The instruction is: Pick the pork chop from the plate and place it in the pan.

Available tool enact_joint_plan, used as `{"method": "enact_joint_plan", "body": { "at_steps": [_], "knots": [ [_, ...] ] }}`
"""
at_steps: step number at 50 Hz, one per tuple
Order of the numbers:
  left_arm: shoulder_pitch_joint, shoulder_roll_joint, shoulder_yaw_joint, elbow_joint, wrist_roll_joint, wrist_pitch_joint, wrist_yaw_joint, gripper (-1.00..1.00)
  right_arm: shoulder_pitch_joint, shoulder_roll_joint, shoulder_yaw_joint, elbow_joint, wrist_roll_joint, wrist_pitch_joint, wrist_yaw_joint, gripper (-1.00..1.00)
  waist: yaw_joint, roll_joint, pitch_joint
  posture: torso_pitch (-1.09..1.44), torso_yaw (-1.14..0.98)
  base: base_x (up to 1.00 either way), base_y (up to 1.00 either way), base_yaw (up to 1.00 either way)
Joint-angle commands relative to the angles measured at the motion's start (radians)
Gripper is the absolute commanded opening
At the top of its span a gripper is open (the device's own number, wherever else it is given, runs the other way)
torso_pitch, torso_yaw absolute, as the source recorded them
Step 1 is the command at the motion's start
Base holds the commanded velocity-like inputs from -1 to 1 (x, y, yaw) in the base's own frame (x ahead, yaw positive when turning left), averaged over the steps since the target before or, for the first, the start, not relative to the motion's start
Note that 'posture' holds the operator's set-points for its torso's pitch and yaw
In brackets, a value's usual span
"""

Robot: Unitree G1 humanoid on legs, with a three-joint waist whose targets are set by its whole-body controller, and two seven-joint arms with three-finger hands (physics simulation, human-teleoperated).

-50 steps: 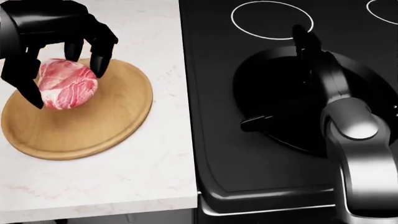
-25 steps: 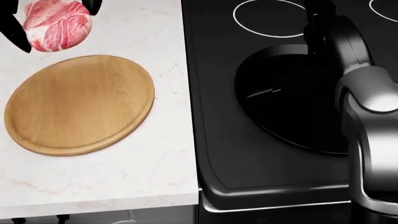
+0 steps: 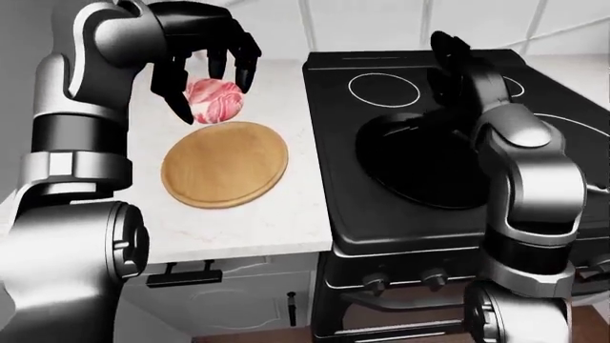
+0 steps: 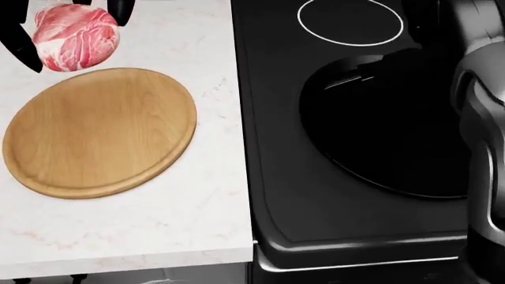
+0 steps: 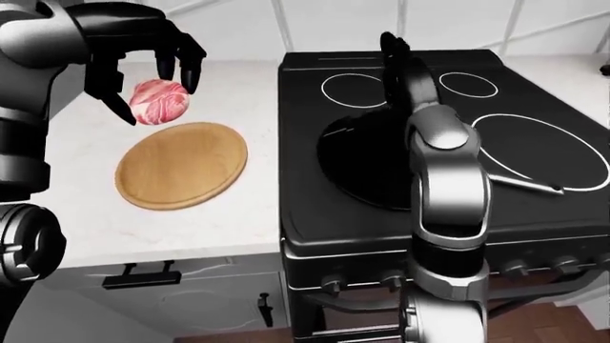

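One pork chop (image 3: 214, 101) above bare plate (image 3: 225, 164)

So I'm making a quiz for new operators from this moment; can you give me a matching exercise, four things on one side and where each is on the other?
Things:
1. pork chop
2. wooden plate
3. pan
4. right robot hand

Places or states:
A. black, sitting on the stove
B. raised above the stove, holding nothing
C. bare, lying on the white counter
D. lifted in the left robot hand

Pairs: 1-D, 2-C, 3-A, 4-B
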Motion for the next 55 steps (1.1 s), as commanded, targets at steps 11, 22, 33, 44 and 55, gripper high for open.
{"method": "enact_joint_plan", "body": {
  "at_steps": [11,22,33,44,55],
  "knots": [
    [-0.061,0.014,0.015,-0.004,-0.007,-0.011,0.044,-1.0,-0.035,-0.013,-0.01,-0.017,0.005,-0.039,-0.002,1.0,0.001,0.0,-0.032,0.0,0.0,0.0,0.0,0.0],
    [-0.048,0.013,0.019,-0.01,-0.014,0.003,0.043,-1.0,-0.005,0.001,-0.004,-0.013,0.01,-0.065,-0.014,1.0,-0.011,0.034,-0.047,0.0,0.0,0.0,-0.06,0.0],
    [-0.029,0.004,0.017,-0.034,-0.019,0.012,0.04,-1.0,0.014,0.006,-0.009,-0.022,0.013,-0.068,-0.017,1.0,-0.007,-0.031,-0.036,0.0,0.0,0.0,-0.1,0.0],
    [-0.043,0.013,0.018,-0.012,-0.021,0.005,0.047,-1.0,-0.004,0.002,-0.005,-0.013,0.012,-0.064,-0.019,1.0,-0.024,0.072,-0.029,0.0,0.0,0.0,-0.07,0.0],
    [-0.042,0.009,0.015,-0.008,-0.011,0.002,0.067,-1.0,0.014,0.006,-0.012,-0.024,0.019,-0.069,-0.023,1.0,-0.007,0.057,-0.053,0.0,0.0,0.0,-0.11,0.0]
  ]
}}
